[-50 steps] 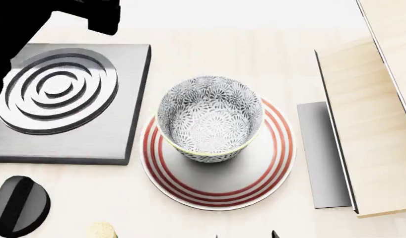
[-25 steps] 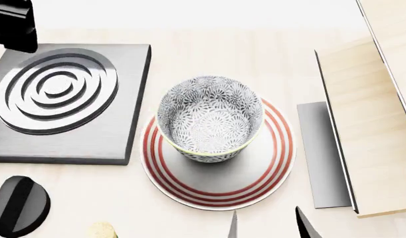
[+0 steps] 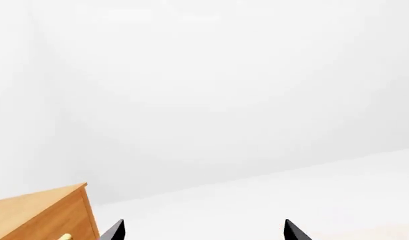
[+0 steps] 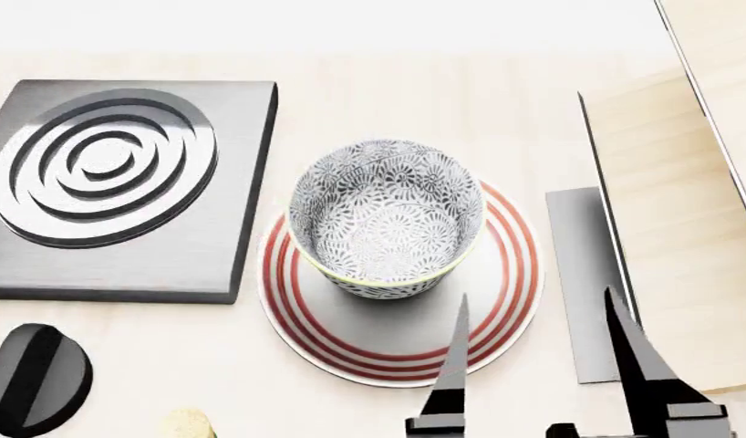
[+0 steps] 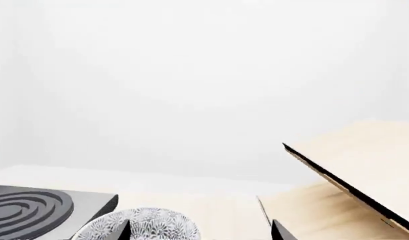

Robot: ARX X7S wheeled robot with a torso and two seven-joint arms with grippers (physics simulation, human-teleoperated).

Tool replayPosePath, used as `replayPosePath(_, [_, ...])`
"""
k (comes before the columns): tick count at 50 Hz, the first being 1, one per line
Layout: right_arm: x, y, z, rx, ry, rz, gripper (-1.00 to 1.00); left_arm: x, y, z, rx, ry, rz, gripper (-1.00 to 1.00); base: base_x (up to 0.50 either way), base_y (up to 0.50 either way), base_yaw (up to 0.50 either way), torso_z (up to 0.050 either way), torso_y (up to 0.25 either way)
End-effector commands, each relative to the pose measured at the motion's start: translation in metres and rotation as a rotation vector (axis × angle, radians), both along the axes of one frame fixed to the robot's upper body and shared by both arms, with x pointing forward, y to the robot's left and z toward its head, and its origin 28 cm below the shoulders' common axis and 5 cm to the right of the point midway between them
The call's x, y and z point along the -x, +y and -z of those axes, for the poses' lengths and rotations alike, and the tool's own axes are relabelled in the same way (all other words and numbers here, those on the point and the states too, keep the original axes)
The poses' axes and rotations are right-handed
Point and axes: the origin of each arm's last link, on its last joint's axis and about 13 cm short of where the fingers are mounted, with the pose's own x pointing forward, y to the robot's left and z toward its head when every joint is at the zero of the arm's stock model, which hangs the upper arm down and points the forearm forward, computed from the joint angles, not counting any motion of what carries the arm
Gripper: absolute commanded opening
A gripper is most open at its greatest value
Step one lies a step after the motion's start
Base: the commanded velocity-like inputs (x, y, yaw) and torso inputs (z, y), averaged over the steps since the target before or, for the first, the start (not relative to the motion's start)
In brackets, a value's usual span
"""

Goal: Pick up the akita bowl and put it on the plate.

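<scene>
1. Pale wood-grain countertop is filling the head view, running back to a plain white wall.
2. The akita bowl, deep and round with dense grey-blue flowers inside and out and a yellowish rim, is sitting upright on the plate, toward its far side.
3. The plate is lying flat, white and wide, with red rings showing at the bowl's near side and sides.
4. The grey square burner with raised concentric rings is sitting just left of the plate; a black knob is lying near the front-left corner.
5. The right gripper is reaching in from the near edge over the plate's near-right rim, its dark pointed fingers spread apart and gripping nothing, clear of the bowl.
6. The left gripper is showing only two separated fingertips against white wall, holding nothing.
7. A light wooden panel is bordering the right side.
</scene>
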Motion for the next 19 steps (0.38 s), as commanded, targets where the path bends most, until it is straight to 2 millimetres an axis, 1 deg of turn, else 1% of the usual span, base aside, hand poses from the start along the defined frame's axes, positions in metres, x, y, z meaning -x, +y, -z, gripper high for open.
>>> replayPosePath(1, [0.008, -0.002, -0.032, 0.037, -0.111, 0.035, 1.00, 0.020, 0.001, 0.005, 0.016, -0.079, -0.008, 1.00, 0.00, 0.00, 0.00, 0.000, 0.000])
replayPosePath(6, [0.013, 0.000, -0.043, 0.051, -0.147, 0.031, 1.00, 0.022, -0.001, 0.006, 0.019, -0.122, -0.029, 1.00, 0.00, 0.00, 0.00, 0.000, 0.000])
replayPosePath(8, [0.014, 0.000, -0.049, 0.057, -0.164, 0.032, 1.00, 0.024, -0.001, 0.005, 0.040, -0.123, -0.005, 1.00, 0.00, 0.00, 0.00, 0.000, 0.000])
replayPosePath(14, [0.022, 0.001, -0.073, 0.073, -0.241, 0.047, 1.00, 0.032, -0.005, -0.002, 0.020, -0.203, -0.033, 1.00, 0.00, 0.00, 0.00, 0.000, 0.000])
replayPosePath(17, [0.028, 0.001, -0.087, 0.082, -0.287, 0.051, 1.00, 0.037, -0.008, -0.003, 0.021, -0.218, -0.016, 1.00, 0.00, 0.00, 0.00, 0.000, 0.000])
replayPosePath(19, [0.030, 0.001, -0.091, 0.084, -0.300, 0.059, 1.00, 0.040, -0.009, -0.003, 0.025, -0.229, -0.005, 1.00, 0.00, 0.00, 0.00, 0.000, 0.000])
